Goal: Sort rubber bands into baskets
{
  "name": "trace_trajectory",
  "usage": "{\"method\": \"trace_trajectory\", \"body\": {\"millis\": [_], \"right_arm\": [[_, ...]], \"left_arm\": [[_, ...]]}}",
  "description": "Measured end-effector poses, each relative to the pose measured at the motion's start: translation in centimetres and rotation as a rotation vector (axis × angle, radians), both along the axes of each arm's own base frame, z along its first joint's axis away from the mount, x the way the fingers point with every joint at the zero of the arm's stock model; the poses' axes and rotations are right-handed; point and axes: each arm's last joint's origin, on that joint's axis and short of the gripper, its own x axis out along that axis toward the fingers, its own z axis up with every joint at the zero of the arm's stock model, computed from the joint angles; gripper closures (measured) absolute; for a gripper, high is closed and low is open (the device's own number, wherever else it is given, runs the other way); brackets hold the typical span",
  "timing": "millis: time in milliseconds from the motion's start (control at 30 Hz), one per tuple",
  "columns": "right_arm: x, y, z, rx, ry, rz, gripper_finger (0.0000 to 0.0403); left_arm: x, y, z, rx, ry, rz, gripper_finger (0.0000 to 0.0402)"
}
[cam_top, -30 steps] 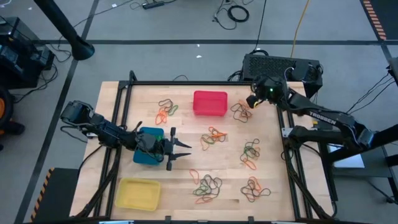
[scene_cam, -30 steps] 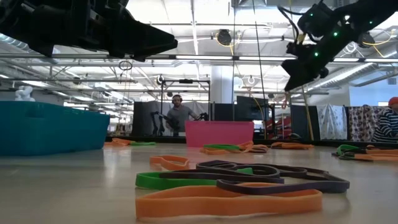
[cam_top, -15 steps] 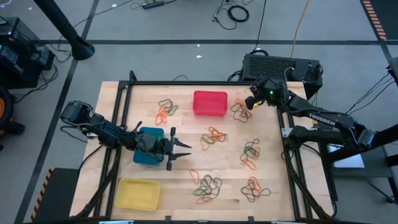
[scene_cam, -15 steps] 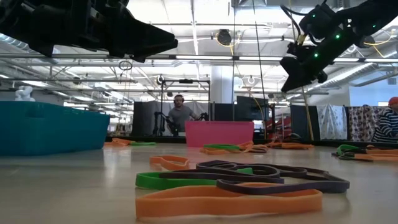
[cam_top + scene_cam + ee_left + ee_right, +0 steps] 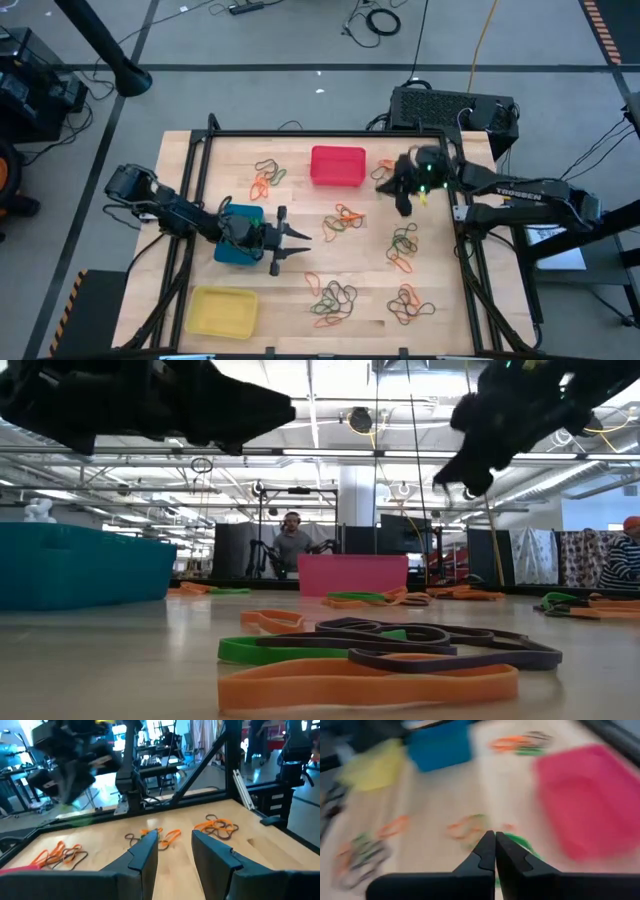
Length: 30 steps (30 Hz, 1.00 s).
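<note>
The wooden table [image 5: 290,265] carried a black metal frame [image 5: 300,133] along its edges, and a dark box [image 5: 450,108] sat behind its far right corner. The right arm [image 5: 520,190] reached in from the right side, its gripper [image 5: 403,203] raised above the boards between the red basket [image 5: 337,165] and the pile of bands beside it, with the fingers [image 5: 487,851] pressed together and a green band between them. The left arm [image 5: 165,210] lay across the blue basket [image 5: 238,248], partly covering it from above; the left gripper [image 5: 297,243] stuck out past that basket toward the table's middle, its fingers [image 5: 145,852] spread apart and empty. The yellow basket [image 5: 222,310] stood at the near left corner, just in front of the blue one. The rubber bands [image 5: 343,220] lay in loose orange, green and dark clusters across the table: one left of the red basket, one at the centre, others down the right half and along the near edge. In the low view, a person [image 5: 290,545] stood far behind the table.
</note>
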Motion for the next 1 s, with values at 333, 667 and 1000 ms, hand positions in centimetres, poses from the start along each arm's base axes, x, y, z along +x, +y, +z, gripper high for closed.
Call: {"method": "trace_trajectory", "body": {"millis": [333, 667, 1000], "right_arm": [[2.1, 8.3, -1.4, -0.048, -0.191, 0.425, 0.0402], [2.5, 12.2, -5.0, -0.037, -0.216, 0.52, 0.0403], [2.9, 14.0, -6.3, -0.062, -0.188, 0.533, 0.0403]], "left_arm": [[6.3, -0.8, -1.1, -0.032, -0.005, 0.024, 0.0275], [12.0, -2.3, -2.6, 0.06, 0.022, -0.004, 0.0268], [15.2, -2.5, -3.0, 0.094, 0.144, -0.017, 0.0244]]}}
